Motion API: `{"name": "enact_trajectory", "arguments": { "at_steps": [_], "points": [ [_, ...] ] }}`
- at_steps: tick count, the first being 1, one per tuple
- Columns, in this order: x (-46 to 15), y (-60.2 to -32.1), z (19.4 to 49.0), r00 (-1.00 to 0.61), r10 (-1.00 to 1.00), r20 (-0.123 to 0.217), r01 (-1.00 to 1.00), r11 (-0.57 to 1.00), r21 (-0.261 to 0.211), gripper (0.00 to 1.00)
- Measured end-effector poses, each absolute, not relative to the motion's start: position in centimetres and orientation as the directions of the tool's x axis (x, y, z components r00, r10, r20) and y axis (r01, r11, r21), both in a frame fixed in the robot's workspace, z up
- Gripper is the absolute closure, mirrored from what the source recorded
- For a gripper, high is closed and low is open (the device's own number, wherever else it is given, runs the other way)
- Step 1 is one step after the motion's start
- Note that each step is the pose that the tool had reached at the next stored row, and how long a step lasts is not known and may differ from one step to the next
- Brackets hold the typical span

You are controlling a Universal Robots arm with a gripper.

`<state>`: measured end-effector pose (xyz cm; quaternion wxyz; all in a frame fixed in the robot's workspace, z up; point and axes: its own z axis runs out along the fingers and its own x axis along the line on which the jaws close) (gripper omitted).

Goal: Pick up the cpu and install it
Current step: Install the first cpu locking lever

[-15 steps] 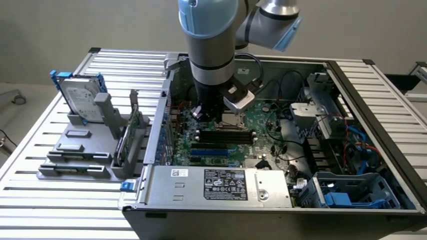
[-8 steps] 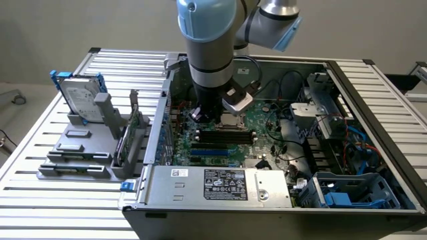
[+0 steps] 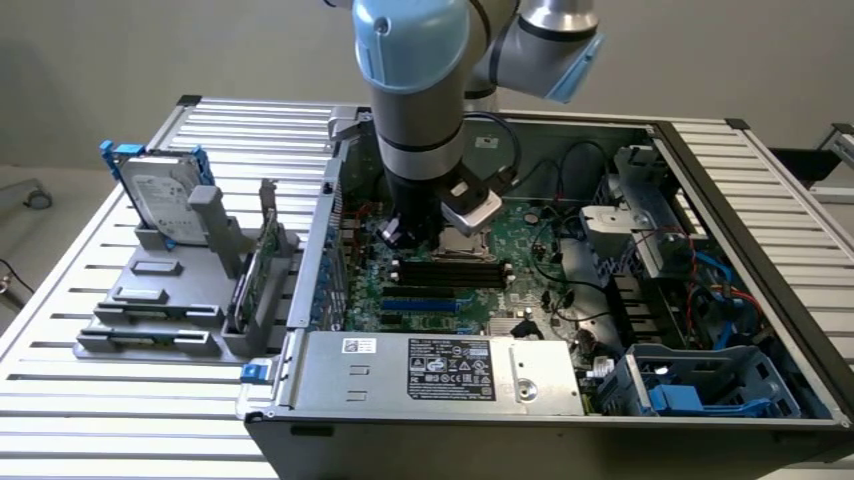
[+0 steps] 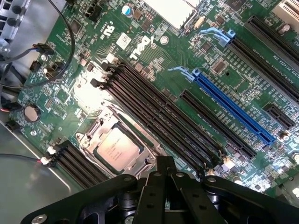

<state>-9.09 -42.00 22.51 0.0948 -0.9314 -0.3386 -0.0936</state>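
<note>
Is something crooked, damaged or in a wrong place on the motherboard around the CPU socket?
Nothing stands out. The cpu lies flat and square inside the socket's metal frame, and the black memory slots beside it run parallel. The claw hangs just above the socket area, and the board shows no visible damage.
</note>
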Motion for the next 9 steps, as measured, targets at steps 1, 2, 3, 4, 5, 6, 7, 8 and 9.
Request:
{"name": "enact_trajectory", "arguments": {
  "at_steps": [1,2,3,4,5,6,7,8,9],
  "points": [
    [-9.10,-41.94,22.39,0.753,0.613,0.239,0.649,-0.753,-0.113,0.89],
    [-9.10,-41.87,22.27,0.753,0.613,0.238,0.649,-0.753,-0.113,0.89],
    [-9.11,-41.80,22.17,0.753,0.613,0.238,0.649,-0.753,-0.113,0.89],
    [-9.11,-41.74,22.07,0.753,0.613,0.238,0.649,-0.753,-0.114,0.89],
    [-9.12,-41.68,21.98,0.753,0.613,0.238,0.649,-0.753,-0.114,0.89],
    [-9.13,-41.63,21.89,0.753,0.613,0.238,0.648,-0.753,-0.114,0.89],
    [-9.15,-41.61,21.81,0.753,0.613,0.238,0.648,-0.753,-0.114,0.89],
    [-9.18,-41.60,21.74,0.753,0.613,0.237,0.648,-0.753,-0.115,0.89],
    [-9.22,-41.58,21.68,0.754,0.613,0.237,0.648,-0.753,-0.115,0.89]
  ]
}}
